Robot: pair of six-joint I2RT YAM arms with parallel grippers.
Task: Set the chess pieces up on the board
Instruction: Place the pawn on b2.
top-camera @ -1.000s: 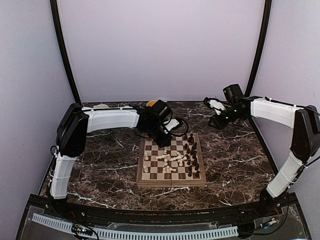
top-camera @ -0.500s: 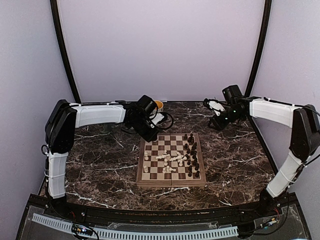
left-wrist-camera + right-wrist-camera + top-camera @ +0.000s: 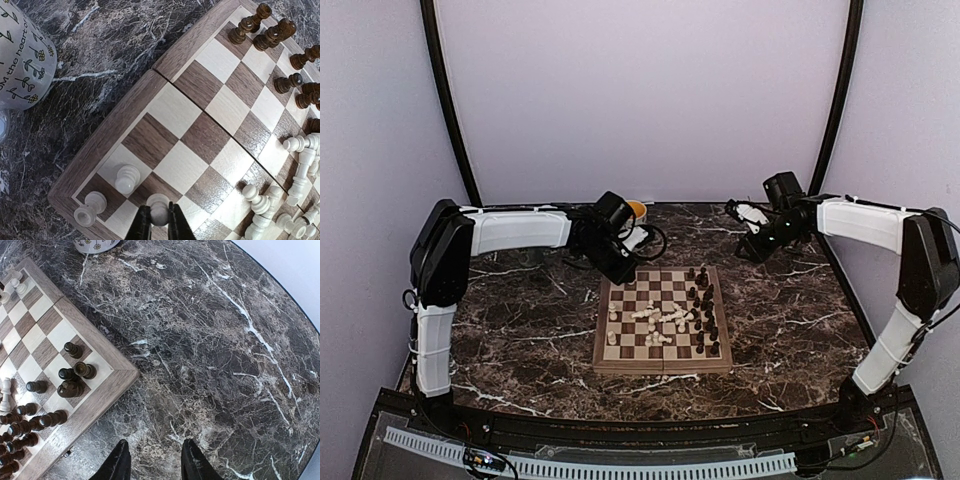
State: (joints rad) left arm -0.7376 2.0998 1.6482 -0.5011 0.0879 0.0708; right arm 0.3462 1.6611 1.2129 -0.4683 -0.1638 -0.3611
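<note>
You had the left gripper (image 3: 159,221) closed narrow on the head of a small cream-white turned pawn (image 3: 159,207), at the far-left corner area of the square wooden chessboard with tan and dark brown checks (image 3: 150,142). I couldn't tell if that pawn's base sat on its square or hung just above it. Two more cream-white pieces (image 3: 127,178) stood upright on squares just beside it, nearer the corner and apart from each other. Most of the rest of the cream-white pieces (image 3: 660,322) lay toppled in a loose heap around the middle of the board, several touching. The dark brown pieces (image 3: 704,310) were bunched along the board's right side, all upright. Your right gripper (image 3: 155,446) hung with its jaws part open and nothing between them. It was over the dark white-veined marble table (image 3: 225,365), just off the board's far-right corner and well apart from every piece. A white ceramic mug with a small flower print (image 3: 20,55) stood on the table beyond the board's far edge, near the left gripper and not touching the board
</note>
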